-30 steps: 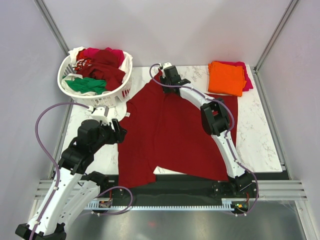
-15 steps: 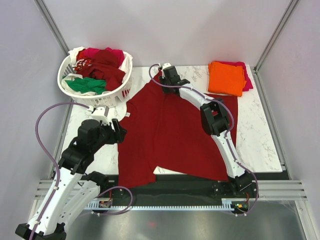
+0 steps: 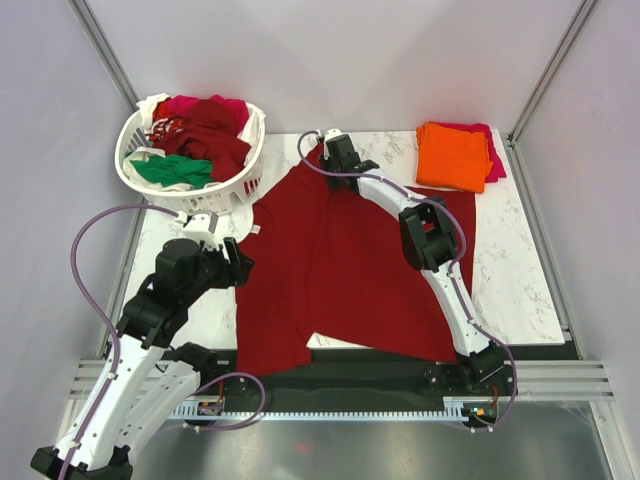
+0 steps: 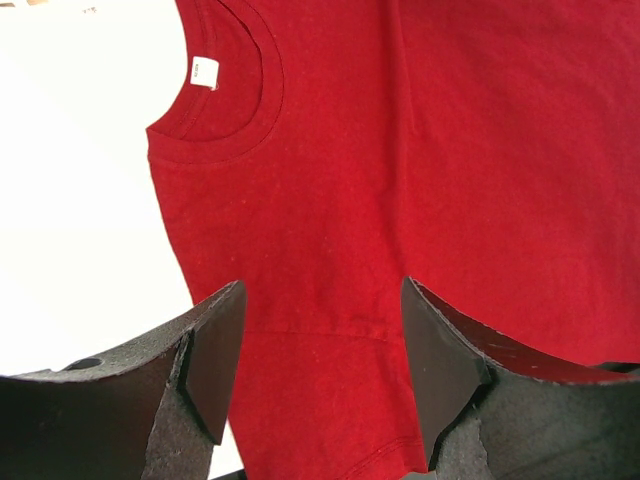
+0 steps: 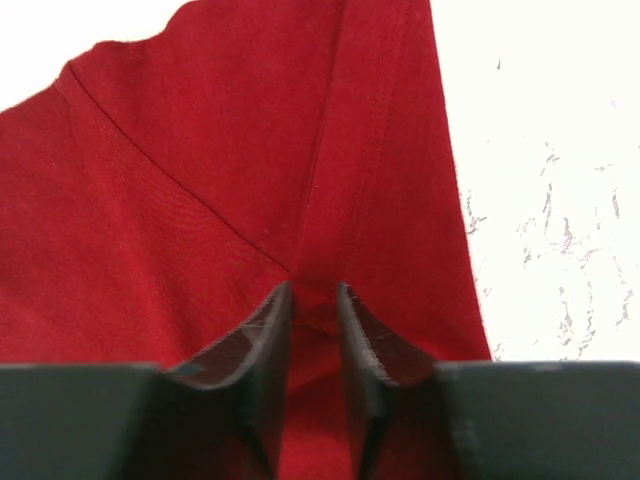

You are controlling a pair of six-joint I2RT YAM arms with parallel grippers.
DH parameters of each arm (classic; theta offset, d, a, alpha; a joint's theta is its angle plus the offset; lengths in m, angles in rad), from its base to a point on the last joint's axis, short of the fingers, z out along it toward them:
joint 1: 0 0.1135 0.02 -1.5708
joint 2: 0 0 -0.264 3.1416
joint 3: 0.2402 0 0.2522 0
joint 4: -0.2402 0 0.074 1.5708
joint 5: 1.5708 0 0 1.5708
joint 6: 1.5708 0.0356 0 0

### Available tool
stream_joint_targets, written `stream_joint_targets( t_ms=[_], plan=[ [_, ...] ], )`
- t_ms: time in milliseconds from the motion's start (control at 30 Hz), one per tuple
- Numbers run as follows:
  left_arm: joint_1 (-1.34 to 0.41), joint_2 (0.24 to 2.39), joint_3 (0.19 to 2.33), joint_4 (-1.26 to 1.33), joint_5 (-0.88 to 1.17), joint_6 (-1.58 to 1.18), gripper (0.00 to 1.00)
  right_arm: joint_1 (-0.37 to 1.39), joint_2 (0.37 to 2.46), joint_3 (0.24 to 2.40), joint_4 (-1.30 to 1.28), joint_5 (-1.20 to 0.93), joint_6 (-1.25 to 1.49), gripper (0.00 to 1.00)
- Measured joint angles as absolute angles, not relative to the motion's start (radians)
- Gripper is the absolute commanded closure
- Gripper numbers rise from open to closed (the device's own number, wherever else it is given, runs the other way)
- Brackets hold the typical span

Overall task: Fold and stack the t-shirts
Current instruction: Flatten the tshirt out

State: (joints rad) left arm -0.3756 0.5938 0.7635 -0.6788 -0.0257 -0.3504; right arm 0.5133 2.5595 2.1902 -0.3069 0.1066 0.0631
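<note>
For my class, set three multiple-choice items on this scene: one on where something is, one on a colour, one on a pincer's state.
1. Where does the basket stand?
A) at the far left of the table
B) at the far right
C) between the arm bases

2. What colour is the top shirt of the folded stack?
A) green
B) orange
C) white

3. How is the left pincer?
A) open above the red shirt
B) shut on the basket
C) shut on a green shirt

Answers:
1 A, the top view shows it at the far left corner.
2 B, orange lies uppermost there.
3 A, its jaws stand apart with nothing between them.
</note>
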Motion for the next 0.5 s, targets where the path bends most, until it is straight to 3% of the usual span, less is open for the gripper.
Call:
stream_joint_targets(
  t_ms=[267, 500],
  plan=[
    [-0.376, 0.594, 0.764, -0.679, -0.026, -0.350, 0.30, 0.513, 2.568, 2.191, -0.303, 0.106, 0.055, 1.00],
    [-0.376, 0.594, 0.764, -0.679, -0.026, -0.350, 0.30, 0.513, 2.568, 2.191, -0.300, 0.109, 0.055, 1.00]
  ],
)
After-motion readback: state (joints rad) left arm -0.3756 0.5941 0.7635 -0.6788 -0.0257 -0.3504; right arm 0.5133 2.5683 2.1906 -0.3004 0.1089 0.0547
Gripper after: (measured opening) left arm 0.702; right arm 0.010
